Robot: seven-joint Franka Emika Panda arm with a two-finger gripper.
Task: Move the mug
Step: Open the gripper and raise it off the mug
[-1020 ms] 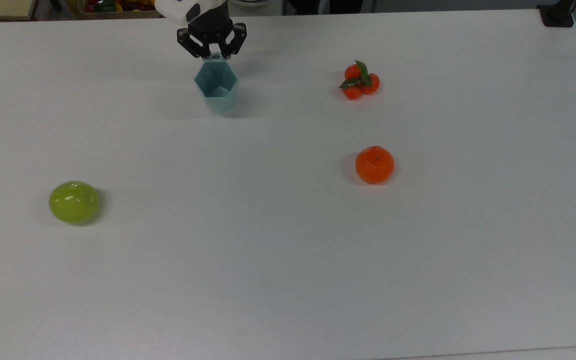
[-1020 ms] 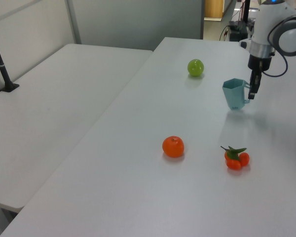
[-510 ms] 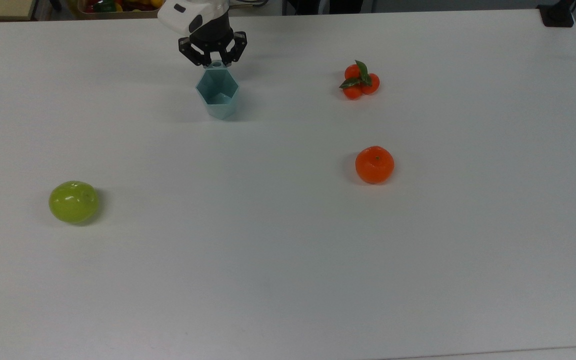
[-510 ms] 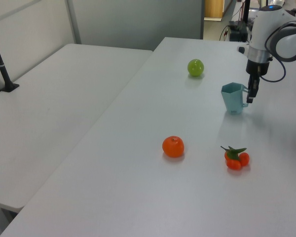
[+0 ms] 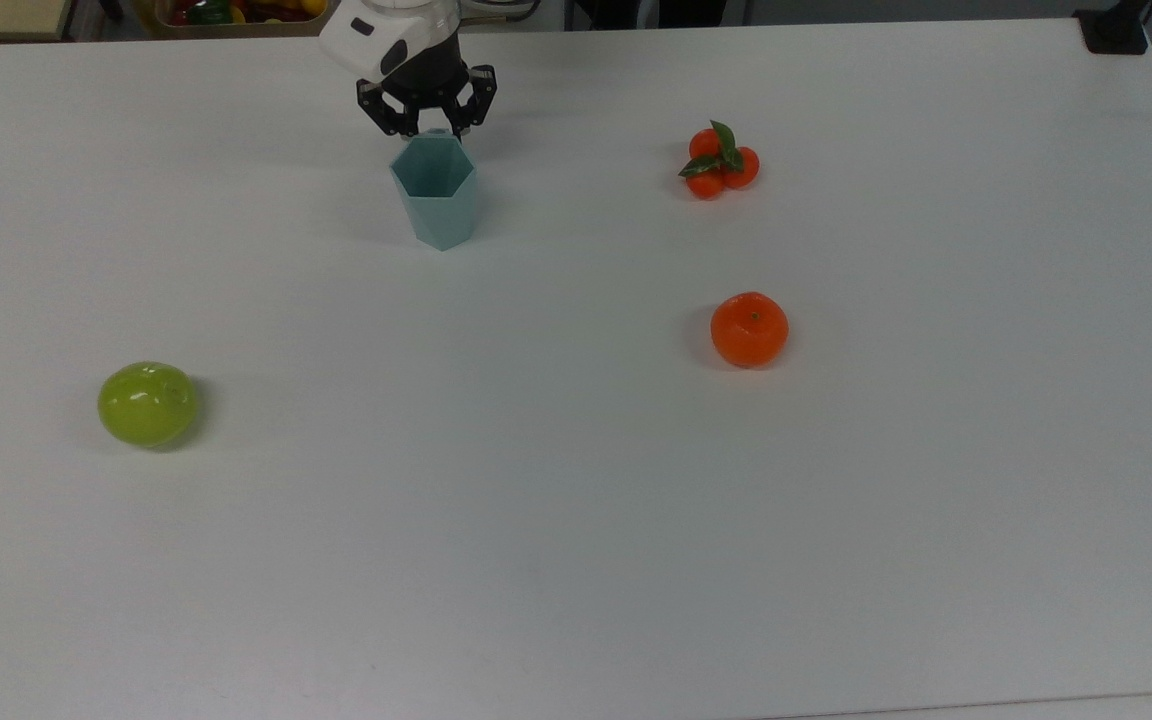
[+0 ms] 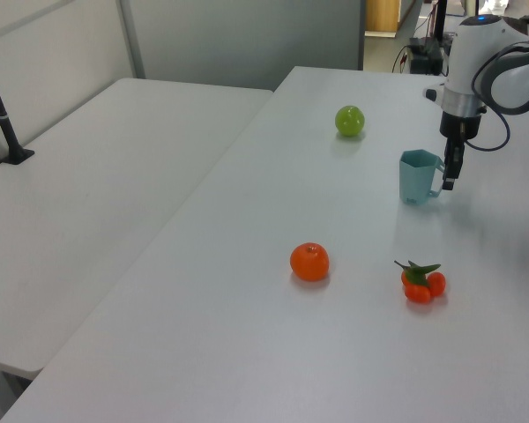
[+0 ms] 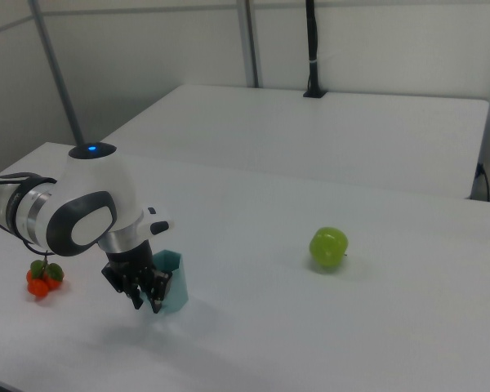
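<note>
Going by the top view from its lower edge upward, the apple (image 5: 148, 403) lies nearest, toward the top view's left. It is well apart from everything else on the table (image 5: 576, 560). Farther up on the top view's right sits the orange (image 5: 749, 329), and beyond it the small leafy cluster of red fruit (image 5: 719, 162). None of these is near the work, so the path is open on every side and needs no detour.

Farther still, toward the top view's left of centre, is the mug (image 5: 436, 195). It is upright with its mouth up, and it looks to rest on the table, though I cannot tell for sure that its base is fully down. Its handle (image 6: 438, 173) points away toward the far edge. The gripper (image 5: 426, 128) comes down on the handle from above, its jaws opening at that tab, with the arm rising behind it.

The step in hand looks like setting down the mug by its handle.

- **The grip:** it is far off-centre, so the body will tend to swing or tip about the tab. Motion should be slow and level, with the wrist vertical.
- **If the mug is to travel farther:** lift it only just clear of the table.
- **If it is to be left here:** the base should sit flat as the grip loosens.
- **Withdrawing:** open gently and go straight up, since a sideways pull could catch the handle and topple a light, narrow-based cup.
</note>
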